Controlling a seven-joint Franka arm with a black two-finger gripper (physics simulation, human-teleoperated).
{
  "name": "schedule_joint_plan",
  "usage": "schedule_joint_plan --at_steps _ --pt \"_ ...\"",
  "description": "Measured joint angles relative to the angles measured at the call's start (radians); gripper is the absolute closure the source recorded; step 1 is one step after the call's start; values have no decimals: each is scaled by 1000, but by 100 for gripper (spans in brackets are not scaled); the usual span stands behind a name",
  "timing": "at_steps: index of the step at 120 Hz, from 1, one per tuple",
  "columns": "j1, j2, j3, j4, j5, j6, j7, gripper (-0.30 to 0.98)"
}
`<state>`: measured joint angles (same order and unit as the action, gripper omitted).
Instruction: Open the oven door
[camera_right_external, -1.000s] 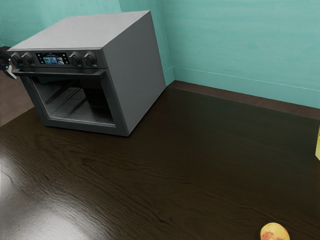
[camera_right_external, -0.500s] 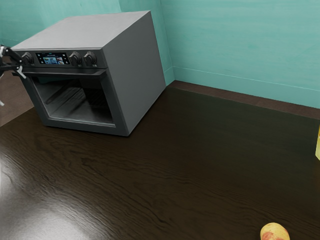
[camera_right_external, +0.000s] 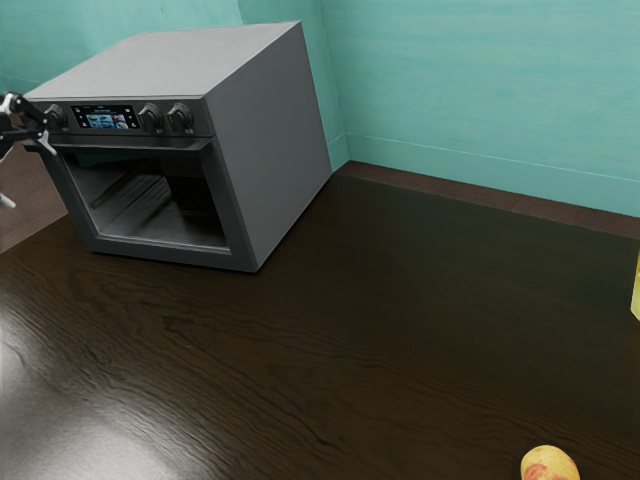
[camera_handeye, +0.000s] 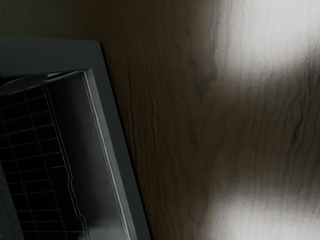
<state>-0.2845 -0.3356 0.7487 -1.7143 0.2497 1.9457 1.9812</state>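
We note the end effector (camera_right_external: 26, 173), open (nothing gripped), has neared the handle (camera_right_external: 130, 145), presumably to grasp; door (camera_right_external: 160, 253) remains shut.

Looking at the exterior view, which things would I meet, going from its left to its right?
The tool, the oven's display, two knobs, the oven's grey side, a yellow-red fruit, a partly visible yellow object.

On the flat dark-wood table (camera_right_external: 380, 320), a boxy grey metal oven (camera_right_external: 272, 150) stands at the exterior view's far left, a rounded yellow-red fruit (camera_right_external: 549, 464) near right.
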Motion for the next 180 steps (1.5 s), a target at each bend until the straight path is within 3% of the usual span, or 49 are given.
schedule_joint_plan --at_steps 52,155,180 --pt "1 37 8 15 -43 40 65 0" --pt "-16 27 6 4 -40 43 105 0" --pt "-18 42 45 7 -45 69 122 0"
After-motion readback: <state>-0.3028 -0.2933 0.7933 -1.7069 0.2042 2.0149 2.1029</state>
